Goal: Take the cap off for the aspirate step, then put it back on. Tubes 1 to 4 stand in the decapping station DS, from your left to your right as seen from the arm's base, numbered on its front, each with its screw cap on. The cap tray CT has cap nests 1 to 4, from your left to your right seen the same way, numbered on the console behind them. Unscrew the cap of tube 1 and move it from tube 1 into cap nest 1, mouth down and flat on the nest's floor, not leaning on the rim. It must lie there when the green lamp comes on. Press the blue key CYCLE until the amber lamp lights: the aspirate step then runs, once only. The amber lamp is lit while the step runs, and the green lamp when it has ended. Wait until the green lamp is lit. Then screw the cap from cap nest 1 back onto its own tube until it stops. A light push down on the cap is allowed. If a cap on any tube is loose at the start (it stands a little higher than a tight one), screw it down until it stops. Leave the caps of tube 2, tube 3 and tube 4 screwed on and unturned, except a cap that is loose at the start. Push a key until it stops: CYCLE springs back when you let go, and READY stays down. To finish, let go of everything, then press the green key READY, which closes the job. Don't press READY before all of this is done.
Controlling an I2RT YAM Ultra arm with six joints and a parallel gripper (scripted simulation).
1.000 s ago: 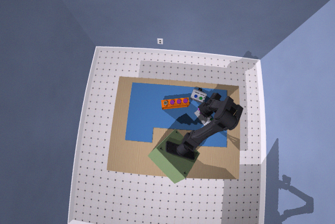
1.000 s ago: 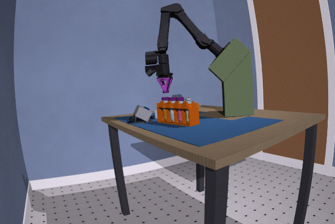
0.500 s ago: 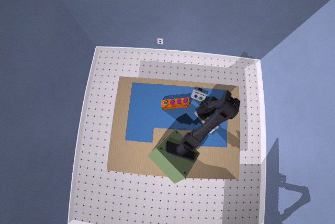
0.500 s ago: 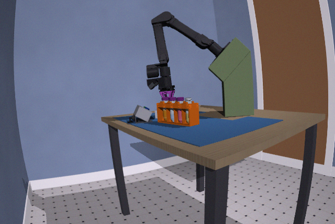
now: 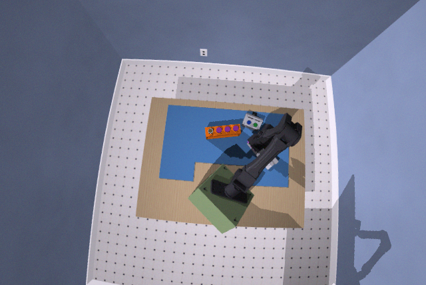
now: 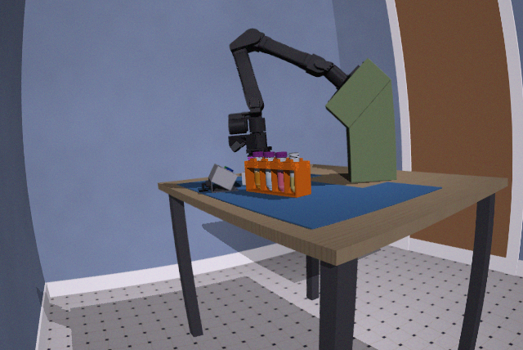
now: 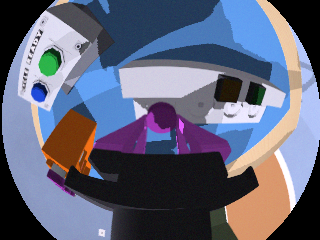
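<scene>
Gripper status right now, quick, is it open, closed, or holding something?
Gripper: closed on the purple screw cap, held over the white cap tray.
</scene>
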